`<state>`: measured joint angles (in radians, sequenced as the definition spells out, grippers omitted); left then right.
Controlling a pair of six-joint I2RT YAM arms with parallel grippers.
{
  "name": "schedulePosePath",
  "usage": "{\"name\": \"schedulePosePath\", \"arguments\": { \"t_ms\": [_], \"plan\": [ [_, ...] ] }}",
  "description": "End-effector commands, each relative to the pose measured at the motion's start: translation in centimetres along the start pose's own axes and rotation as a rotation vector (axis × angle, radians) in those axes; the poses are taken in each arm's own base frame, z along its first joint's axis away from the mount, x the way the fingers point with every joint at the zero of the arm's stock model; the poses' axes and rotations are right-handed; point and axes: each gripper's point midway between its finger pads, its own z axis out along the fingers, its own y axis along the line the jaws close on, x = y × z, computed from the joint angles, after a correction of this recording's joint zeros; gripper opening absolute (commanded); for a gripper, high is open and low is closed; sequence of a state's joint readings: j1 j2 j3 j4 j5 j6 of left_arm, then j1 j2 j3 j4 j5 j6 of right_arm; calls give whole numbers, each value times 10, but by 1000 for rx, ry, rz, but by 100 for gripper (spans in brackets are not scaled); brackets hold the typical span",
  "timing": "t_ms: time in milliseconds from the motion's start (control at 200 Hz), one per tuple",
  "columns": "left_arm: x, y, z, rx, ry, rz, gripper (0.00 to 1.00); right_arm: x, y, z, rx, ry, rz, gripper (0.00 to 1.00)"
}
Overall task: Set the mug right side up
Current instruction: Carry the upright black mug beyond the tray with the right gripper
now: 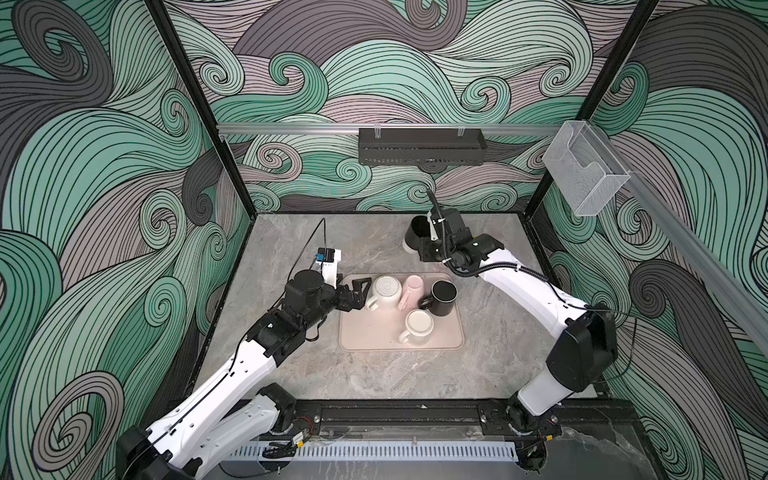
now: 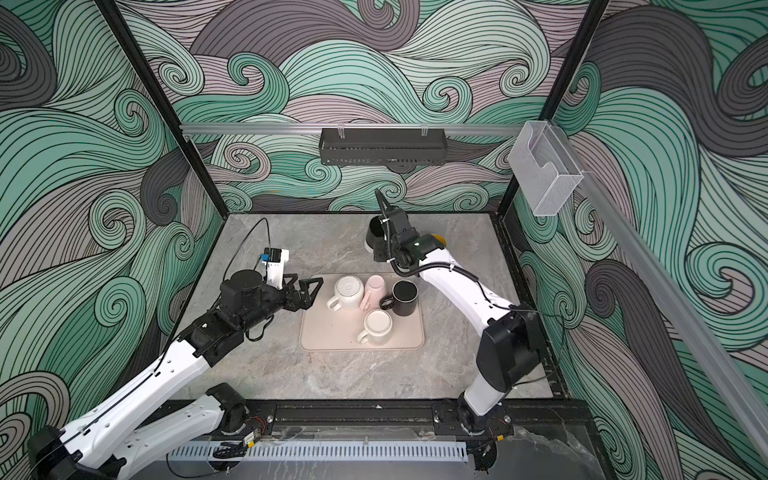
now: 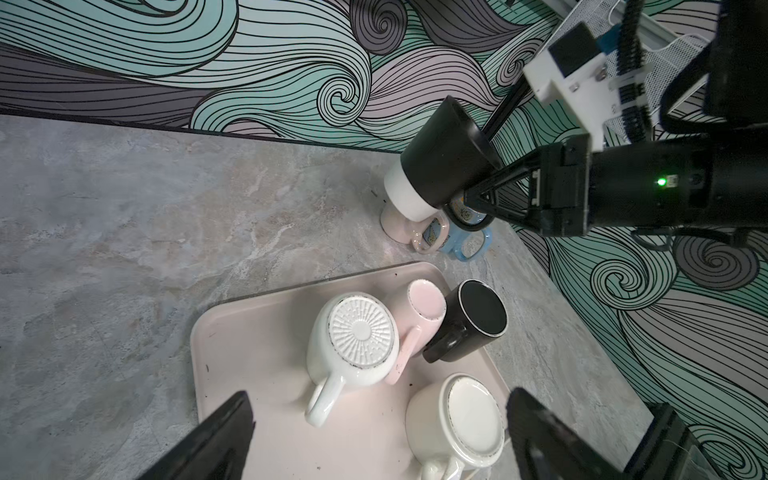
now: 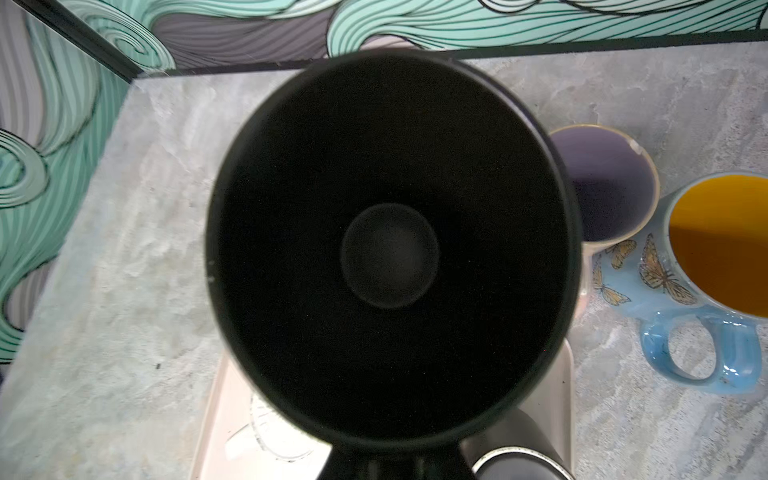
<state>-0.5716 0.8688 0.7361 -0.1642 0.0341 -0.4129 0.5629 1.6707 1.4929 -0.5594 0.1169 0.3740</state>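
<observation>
A black mug with a white base (image 1: 415, 233) (image 3: 440, 162) hangs tilted over the back of the table, mouth upward. The right wrist view looks straight down into its dark inside (image 4: 390, 249). My right gripper (image 1: 429, 243) (image 3: 473, 195) is shut on its handle. A pink tray (image 1: 365, 332) holds several upside-down mugs: a white one with a ribbed base (image 1: 386, 291) (image 3: 357, 336), a pink one (image 1: 411, 286), a black one (image 1: 442, 295) and a cream one (image 1: 417, 326). My left gripper (image 1: 358, 294) (image 3: 378, 440) stands open at the tray's left edge, next to the ribbed white mug.
Two upright mugs stand on the table at the back right: a pinkish one with a purple inside (image 4: 602, 187) and a blue butterfly one with a yellow inside (image 4: 719, 241). A black rack (image 1: 422, 145) and a clear box (image 1: 582, 166) hang on the walls.
</observation>
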Motion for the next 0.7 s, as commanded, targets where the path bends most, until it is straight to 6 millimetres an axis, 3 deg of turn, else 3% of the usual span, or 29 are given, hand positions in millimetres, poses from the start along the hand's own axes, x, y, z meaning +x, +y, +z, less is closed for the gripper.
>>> {"name": "schedulePosePath", "arguments": {
  "t_ms": [0, 360, 695],
  "plan": [
    [4, -1, 1, 13, 10, -5, 96, -45, 0, -16, 52, -135, -35, 0],
    [7, -1, 2, 15, 13, -10, 96, -33, -7, 41, 148, -35, -105, 0],
    [10, -2, 3, 25, 23, -17, 95, -25, -12, 71, 173, 9, -105, 0]
  ]
}}
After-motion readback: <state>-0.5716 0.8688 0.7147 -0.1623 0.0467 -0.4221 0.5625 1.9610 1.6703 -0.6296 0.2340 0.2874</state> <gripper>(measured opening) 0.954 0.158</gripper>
